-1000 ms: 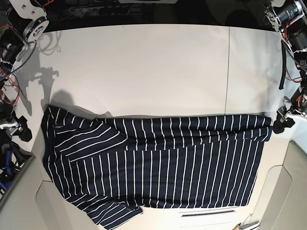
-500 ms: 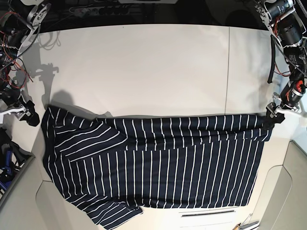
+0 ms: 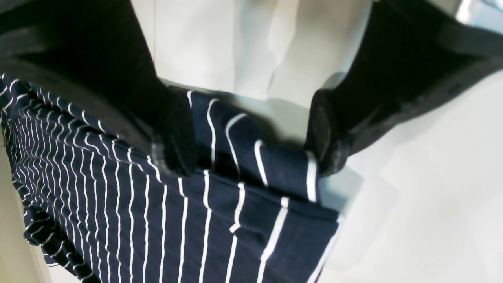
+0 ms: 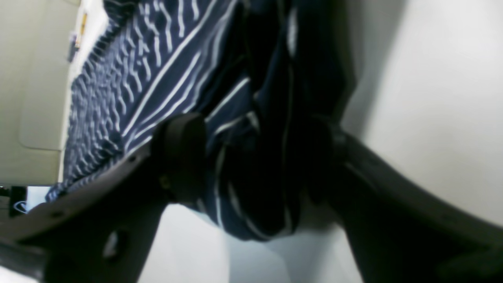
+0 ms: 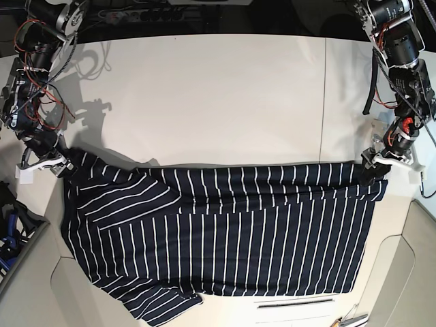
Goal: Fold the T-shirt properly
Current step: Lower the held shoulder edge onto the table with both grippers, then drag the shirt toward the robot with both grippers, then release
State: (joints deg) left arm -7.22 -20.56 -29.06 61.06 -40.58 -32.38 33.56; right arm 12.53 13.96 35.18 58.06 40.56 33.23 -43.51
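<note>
Right gripper: both fingers spread wide, a bunched fold of the T-shirt between them; pale counter alongside.

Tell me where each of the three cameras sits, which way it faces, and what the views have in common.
Base: overhead, facing down on the table and T-shirt; both arms show, left gripper, right gripper.
Left wrist: on the left arm, looking past open fingers at a shirt corner.
Right wrist: on the right arm, looking past open fingers at bunched shirt cloth.
Shared: all three show the T-shirt.
</note>
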